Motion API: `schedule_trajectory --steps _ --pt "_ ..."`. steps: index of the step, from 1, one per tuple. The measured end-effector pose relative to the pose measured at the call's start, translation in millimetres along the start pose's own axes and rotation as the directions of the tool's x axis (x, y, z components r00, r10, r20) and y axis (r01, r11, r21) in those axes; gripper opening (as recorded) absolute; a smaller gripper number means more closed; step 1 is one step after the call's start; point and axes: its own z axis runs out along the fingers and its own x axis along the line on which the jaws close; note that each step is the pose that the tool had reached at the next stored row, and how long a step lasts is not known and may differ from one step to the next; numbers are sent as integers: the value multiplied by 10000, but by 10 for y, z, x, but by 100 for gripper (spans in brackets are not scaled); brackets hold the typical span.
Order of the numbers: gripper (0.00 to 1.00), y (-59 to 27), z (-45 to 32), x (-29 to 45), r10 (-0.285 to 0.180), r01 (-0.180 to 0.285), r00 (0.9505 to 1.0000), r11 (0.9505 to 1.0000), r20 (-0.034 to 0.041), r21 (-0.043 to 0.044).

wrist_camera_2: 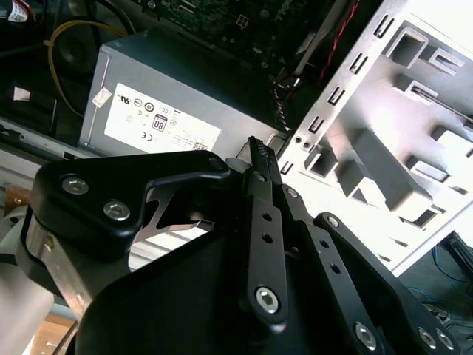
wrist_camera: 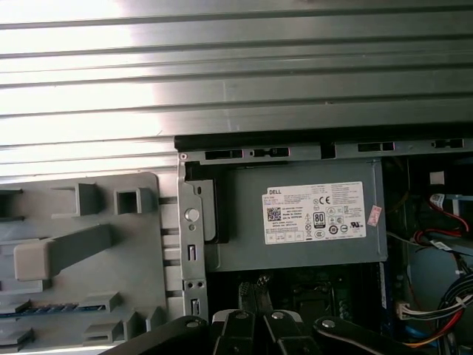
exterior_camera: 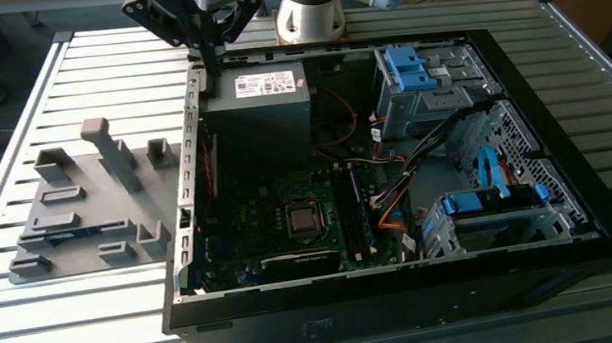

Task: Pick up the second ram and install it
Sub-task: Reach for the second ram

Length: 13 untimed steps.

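**A:** Which step was it?

**B:** Pick not started, I'd say. Second ram (exterior_camera: 76,234) sat in the grey holder (exterior_camera: 91,186) on the desk (exterior_camera: 64,326), at the exterior view's left. Gripper (exterior_camera: 209,63) hung over the case (exterior_camera: 406,296) rim by the power supply (exterior_camera: 261,105), closed and empty.

**A:** Next move's needs?

**B:** My read: jaws open, squared to the stick's long edges.

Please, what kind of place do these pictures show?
Probably a robotics lab or workshop for computer assembly: an open black desktop computer case lies on a ribbed silver metal table, beside a grey plastic holder tray, with a pale robot arm's base beyond it.
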Motion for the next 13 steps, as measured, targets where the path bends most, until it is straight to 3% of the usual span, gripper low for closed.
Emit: schedule_trajectory --steps 13 --pt "11 -2 1 25 0 0 10000 10000 0 0"
